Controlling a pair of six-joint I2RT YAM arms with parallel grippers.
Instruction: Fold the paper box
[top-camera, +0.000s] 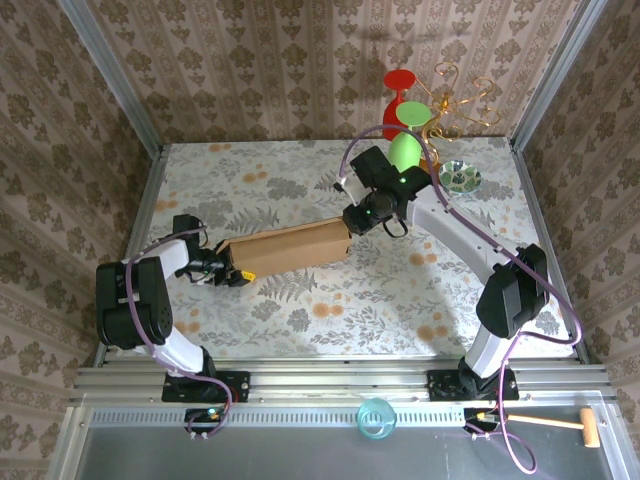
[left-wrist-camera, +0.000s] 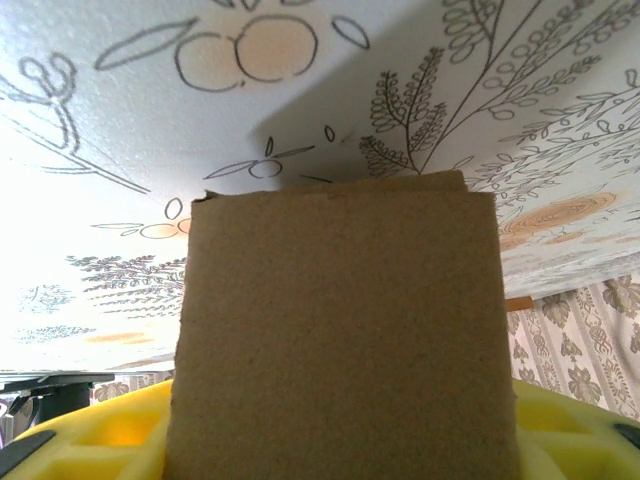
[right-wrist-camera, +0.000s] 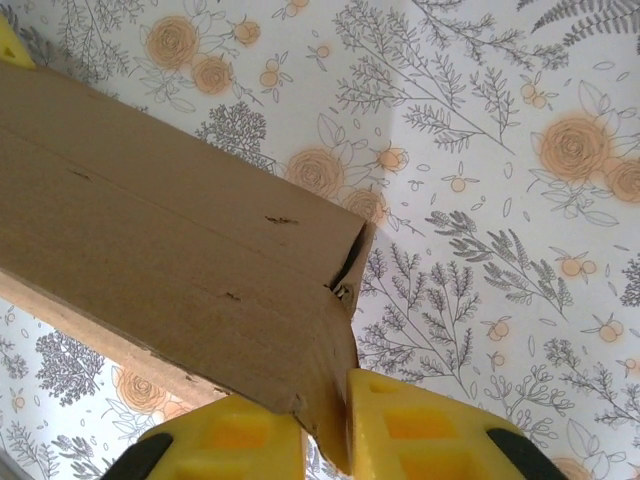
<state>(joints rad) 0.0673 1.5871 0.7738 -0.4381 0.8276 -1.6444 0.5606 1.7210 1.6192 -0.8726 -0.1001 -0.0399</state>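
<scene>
Held paper box (top-camera: 290, 248) near tabletop (top-camera: 300, 180) centre, left gripper clamped on one end, right gripper closing on other.

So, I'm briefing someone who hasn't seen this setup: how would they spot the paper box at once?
Look at the floral table; across its middle a long shape bridges the two arms. That is the paper box, one end in the left hand, the other at the right hand. It is plain light-brown cardboard, unlike the red and green ornaments at the far right.
</scene>
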